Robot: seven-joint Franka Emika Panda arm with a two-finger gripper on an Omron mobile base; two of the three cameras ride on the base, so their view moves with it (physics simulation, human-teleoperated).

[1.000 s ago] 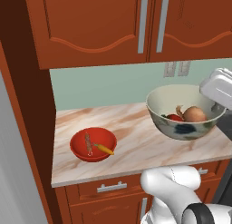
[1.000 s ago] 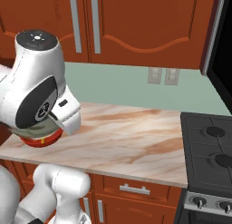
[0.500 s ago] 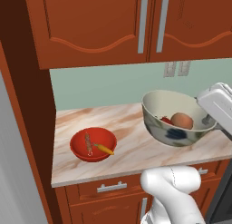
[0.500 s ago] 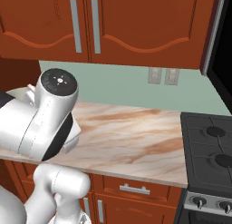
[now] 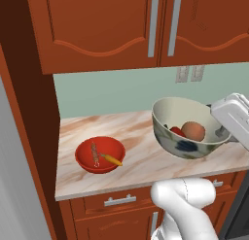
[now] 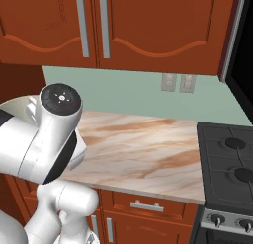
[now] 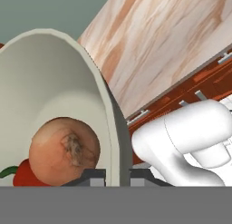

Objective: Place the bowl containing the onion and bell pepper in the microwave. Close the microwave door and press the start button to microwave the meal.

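A small plain red bowl (image 5: 99,154) is sitting on the marble tabletop (image 5: 136,161). Right of it, the claw (image 7: 117,175) is clamping the rim of the large cream-white blue-blotched bowl (image 5: 187,129), lifted, carrying the tan onion (image 5: 193,131) and red bell pepper (image 5: 176,132).

Glazed cream ceramic on the bowl (image 5: 187,132), smooth, blotched dark blue-grey outside. Matt tan skin on the onion (image 5: 193,131); glossy red on the bell pepper (image 5: 177,132). Polished veined marble for the counter (image 5: 136,159). Smooth red-brown wood on the cupboard doors (image 5: 97,30), brushed metal handles (image 5: 153,26). Plain shiny red on the small bowl (image 5: 99,154) at left.
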